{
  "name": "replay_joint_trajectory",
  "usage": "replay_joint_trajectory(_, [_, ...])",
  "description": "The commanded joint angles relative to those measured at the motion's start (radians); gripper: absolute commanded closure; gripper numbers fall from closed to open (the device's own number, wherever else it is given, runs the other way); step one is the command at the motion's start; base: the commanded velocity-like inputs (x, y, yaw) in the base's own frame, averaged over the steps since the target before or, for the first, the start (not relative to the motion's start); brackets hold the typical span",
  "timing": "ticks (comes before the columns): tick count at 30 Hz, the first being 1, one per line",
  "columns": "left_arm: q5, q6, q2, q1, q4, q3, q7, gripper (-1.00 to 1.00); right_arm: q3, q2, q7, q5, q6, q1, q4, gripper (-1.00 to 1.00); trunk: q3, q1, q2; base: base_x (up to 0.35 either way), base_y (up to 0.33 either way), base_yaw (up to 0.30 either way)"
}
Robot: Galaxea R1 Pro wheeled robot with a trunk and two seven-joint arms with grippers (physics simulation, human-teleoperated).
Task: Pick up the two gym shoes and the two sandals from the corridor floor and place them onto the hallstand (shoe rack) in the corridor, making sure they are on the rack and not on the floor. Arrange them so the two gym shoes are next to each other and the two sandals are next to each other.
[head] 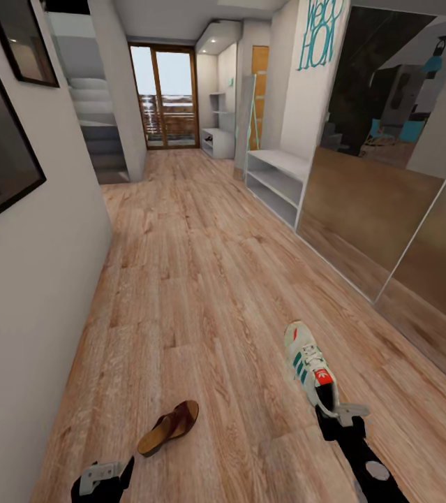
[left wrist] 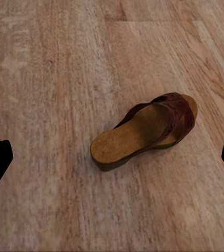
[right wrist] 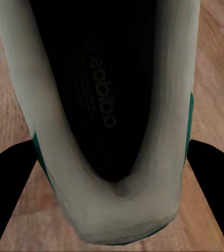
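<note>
Right hand [head: 331, 413] at gym shoe [head: 310, 363] heel, fingers closed on it from either side. Left hand [head: 104, 475] open, above brown sandal [head: 169, 426] on corridor floor [head: 202, 279].

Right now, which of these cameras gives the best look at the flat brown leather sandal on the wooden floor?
The left wrist view: the flat brown leather sandal lies whole and large there, strap and footbed clear, between the open left gripper fingertips. The head view shows the sandal small, low on the floor.
</note>
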State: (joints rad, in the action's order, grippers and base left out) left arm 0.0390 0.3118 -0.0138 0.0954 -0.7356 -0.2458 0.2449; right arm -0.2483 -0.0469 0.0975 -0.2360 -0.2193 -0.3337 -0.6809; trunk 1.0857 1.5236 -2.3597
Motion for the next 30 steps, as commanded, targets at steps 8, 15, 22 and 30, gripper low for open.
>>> replay_joint_trajectory(8, [-0.002,-0.001,-0.002,0.005,0.000,-0.004,0.009,-1.00,0.041,0.035,0.046,-0.005,0.381,-0.101,-0.297,1.00,0.001,0.000,0.000,0.095,0.000,0.000])
replay_joint_trajectory(15, [-0.001,0.000,-0.002,0.005,0.000,-0.003,0.008,-1.00,0.045,0.031,0.101,-0.007,0.389,-0.100,-0.311,1.00,0.001,0.000,0.000,0.185,0.000,0.000])
replay_joint_trajectory(22, [-0.001,0.000,-0.003,0.004,-0.001,-0.003,0.008,-1.00,0.044,0.026,0.105,-0.009,0.391,-0.100,-0.330,1.00,0.001,0.000,0.000,0.012,0.000,0.000])
replay_joint_trajectory(30, [0.000,0.000,-0.002,0.004,-0.001,-0.001,0.008,-1.00,0.044,0.024,0.108,-0.009,0.396,-0.099,-0.413,1.00,0.001,0.000,0.000,0.020,0.000,0.000])
